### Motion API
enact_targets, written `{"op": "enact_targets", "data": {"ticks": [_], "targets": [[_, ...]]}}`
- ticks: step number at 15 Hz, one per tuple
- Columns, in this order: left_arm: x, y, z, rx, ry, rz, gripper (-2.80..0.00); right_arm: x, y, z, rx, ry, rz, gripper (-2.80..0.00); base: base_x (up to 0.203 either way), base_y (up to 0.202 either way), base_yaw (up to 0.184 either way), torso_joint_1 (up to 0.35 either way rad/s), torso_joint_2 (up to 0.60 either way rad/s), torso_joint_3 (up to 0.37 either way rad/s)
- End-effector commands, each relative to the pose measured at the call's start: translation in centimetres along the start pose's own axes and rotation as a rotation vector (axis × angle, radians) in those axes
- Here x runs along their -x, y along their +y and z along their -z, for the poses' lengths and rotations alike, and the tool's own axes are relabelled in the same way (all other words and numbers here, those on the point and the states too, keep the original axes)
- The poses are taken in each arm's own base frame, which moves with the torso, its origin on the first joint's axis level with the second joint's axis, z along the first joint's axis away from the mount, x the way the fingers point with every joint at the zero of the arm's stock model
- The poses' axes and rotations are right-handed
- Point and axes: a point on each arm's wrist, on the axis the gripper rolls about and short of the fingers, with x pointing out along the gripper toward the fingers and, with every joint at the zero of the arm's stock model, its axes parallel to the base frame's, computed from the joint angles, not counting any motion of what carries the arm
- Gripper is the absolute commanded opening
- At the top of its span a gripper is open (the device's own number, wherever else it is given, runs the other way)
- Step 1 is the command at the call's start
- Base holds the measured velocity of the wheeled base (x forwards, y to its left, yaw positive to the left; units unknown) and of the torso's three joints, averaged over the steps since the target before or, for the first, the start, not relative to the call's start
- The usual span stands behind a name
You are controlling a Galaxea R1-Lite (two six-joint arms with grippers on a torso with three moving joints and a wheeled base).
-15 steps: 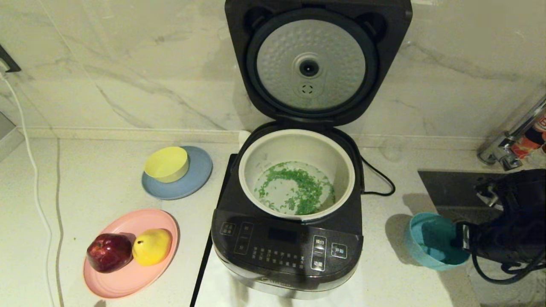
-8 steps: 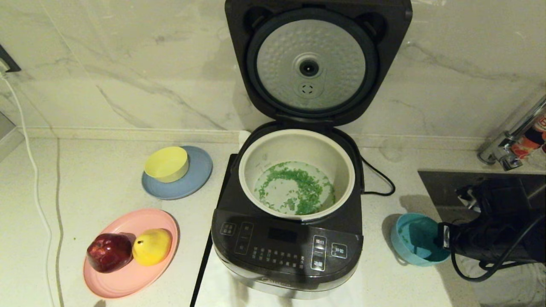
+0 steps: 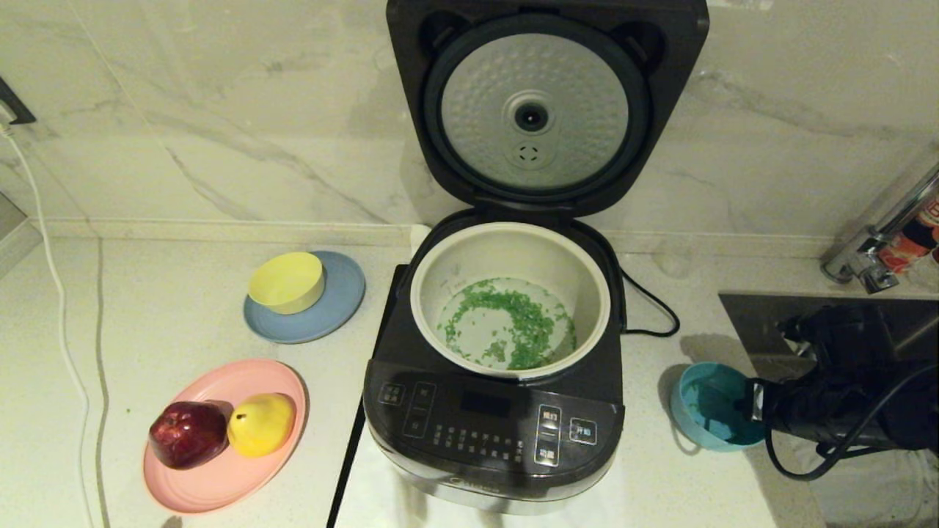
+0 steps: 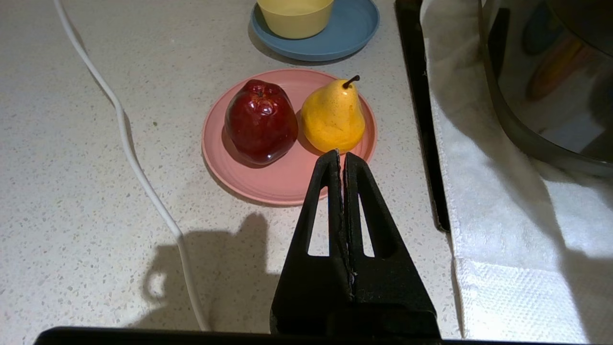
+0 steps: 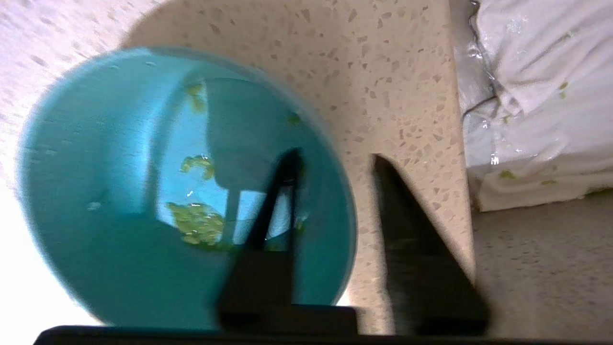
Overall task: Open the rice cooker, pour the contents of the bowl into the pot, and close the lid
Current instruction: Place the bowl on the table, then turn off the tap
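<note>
The right end effector (image 5: pixel 330 163) is at the teal-blue bowl (image 3: pixel 708 403), which sits on the speckled pale surface (image 3: pixel 169 323) to the right of the rice cooker (image 3: pixel 499 411). One finger is inside the bowl and the other outside its rim, with a clear gap between them, so the bowl wall runs between spread fingers; whether either finger touches the wall cannot be told. A few wet green bits (image 5: pixel 196 225) cling inside the bowl. In the cooker, the cream-white pot (image 3: pixel 440 271) holds scattered green chopped contents (image 3: pixel 524 323), and the hinged lid (image 3: pixel 546 110) stands open and upright against the marble wall. The left end effector (image 4: pixel 341 158) hangs with its fingers pressed together above the surface, near a pink plate (image 4: pixel 282 184) carrying a red apple (image 4: pixel 261 120) and a yellow pear (image 4: pixel 333 115). Beyond sits a yellow bowl (image 4: pixel 294 14) on a blue-grey plate (image 4: pixel 349 33).
</note>
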Motion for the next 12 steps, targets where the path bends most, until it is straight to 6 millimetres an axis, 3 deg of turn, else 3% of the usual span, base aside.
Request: {"op": "enact_targets", "data": {"ticks": [1,3,7,9,10,12], "targets": [[-0.1,0.0,0.3,-0.001,0.008,0.000,-2.80,1.1,0.2,-0.5,-0.014,-0.040,-0.018,0.00,0.000,0.000,0.000,0.000,0.00,0.000],[-0.1,0.0,0.3,0.001,0.008,0.000,-2.80,2.2,0.4,-0.8,-0.017,-0.072,-0.033,0.00,0.000,0.000,0.000,0.000,0.00,0.000],[-0.1,0.0,0.3,0.001,0.008,0.000,-2.80,7.5,0.3,-2.2,-0.035,-0.231,-0.081,0.00,0.000,0.000,0.000,0.000,0.00,0.000],[-0.1,0.0,0.3,-0.001,0.008,0.000,-2.80,9.1,0.0,-2.7,-0.054,-0.310,-0.011,0.00,0.000,0.000,0.000,0.000,0.00,0.000],[-0.1,0.0,0.3,-0.001,0.008,0.000,-2.80,9.5,-0.1,-3.0,-0.063,-0.349,0.048,-2.80,0.000,0.000,0.000,0.000,0.00,0.000],[-0.1,0.0,0.3,-0.001,0.008,0.000,-2.80,9.8,-0.3,-3.1,-0.074,-0.379,0.101,-2.80,0.000,0.000,0.000,0.000,0.00,0.000]]}}
